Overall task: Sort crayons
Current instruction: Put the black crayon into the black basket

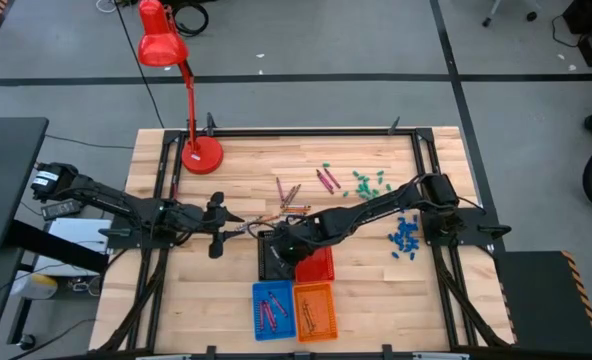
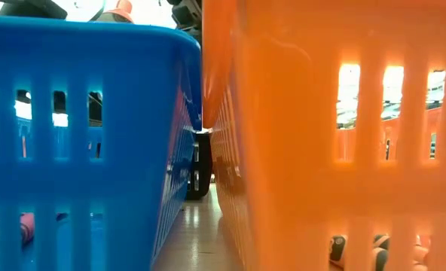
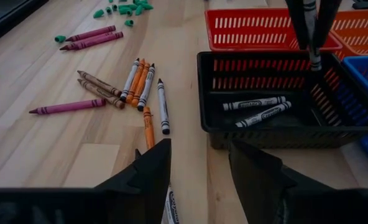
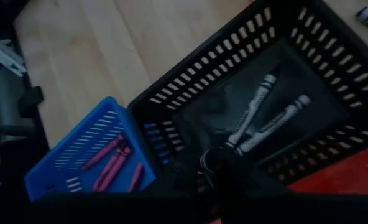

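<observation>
We are hanging our right gripper [image 3: 314, 59], jaws narrowed on a crayon, over the black basket [image 3: 266, 132] holding two crayons [image 3: 257, 109], while our left gripper [image 3: 199, 177] is waiting wide-jawed near loose crayons [image 3: 137, 84] at nine o'clock.

Left gripper [image 1: 238, 222] hangs low with fingers [image 3: 148, 177] spread apart; right gripper [image 1: 281, 243] points downward, its fingers nearly closed.

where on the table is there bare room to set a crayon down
Bare wood lies left of the blue basket, and between the red lamp and the purple crayons. The middle is crowded: loose crayons, black basket.
</observation>
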Motion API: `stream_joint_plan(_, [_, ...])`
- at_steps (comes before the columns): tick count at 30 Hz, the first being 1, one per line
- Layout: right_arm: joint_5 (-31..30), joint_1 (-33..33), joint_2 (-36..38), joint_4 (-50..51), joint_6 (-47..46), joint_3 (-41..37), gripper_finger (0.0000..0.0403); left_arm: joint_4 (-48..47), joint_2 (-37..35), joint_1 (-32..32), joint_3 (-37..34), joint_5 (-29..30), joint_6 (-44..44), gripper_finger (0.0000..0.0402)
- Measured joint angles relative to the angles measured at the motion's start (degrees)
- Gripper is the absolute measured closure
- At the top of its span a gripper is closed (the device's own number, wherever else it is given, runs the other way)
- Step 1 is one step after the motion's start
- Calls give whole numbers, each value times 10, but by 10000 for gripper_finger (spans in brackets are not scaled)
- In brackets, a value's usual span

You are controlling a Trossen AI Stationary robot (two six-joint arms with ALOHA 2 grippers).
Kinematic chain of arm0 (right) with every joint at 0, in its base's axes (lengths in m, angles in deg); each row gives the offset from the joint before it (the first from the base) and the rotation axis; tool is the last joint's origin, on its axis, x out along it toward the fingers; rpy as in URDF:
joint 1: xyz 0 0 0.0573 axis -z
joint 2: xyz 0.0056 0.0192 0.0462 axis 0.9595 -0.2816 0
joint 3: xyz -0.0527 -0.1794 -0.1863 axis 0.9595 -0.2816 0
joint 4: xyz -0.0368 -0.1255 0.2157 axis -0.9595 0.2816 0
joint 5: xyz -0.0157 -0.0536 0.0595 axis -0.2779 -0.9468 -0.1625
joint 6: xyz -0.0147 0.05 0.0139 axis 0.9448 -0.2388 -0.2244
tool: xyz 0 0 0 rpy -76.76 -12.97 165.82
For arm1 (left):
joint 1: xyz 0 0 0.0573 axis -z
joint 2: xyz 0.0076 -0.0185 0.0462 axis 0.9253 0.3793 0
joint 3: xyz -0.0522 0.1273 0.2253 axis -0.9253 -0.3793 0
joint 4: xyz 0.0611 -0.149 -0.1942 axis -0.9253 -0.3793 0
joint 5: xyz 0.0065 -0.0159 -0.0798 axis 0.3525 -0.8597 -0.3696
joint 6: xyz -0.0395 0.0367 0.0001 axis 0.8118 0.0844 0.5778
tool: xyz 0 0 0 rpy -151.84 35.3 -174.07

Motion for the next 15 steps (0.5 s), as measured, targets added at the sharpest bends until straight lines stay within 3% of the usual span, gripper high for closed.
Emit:
stream_joint_plan(9, [9,3,0,30,30,0,359,-4,0,0,0,0,0,230])
stream_joint_plan(15, [27,5,0,34,39,0,337,-10,0,0,0,0,2,230])
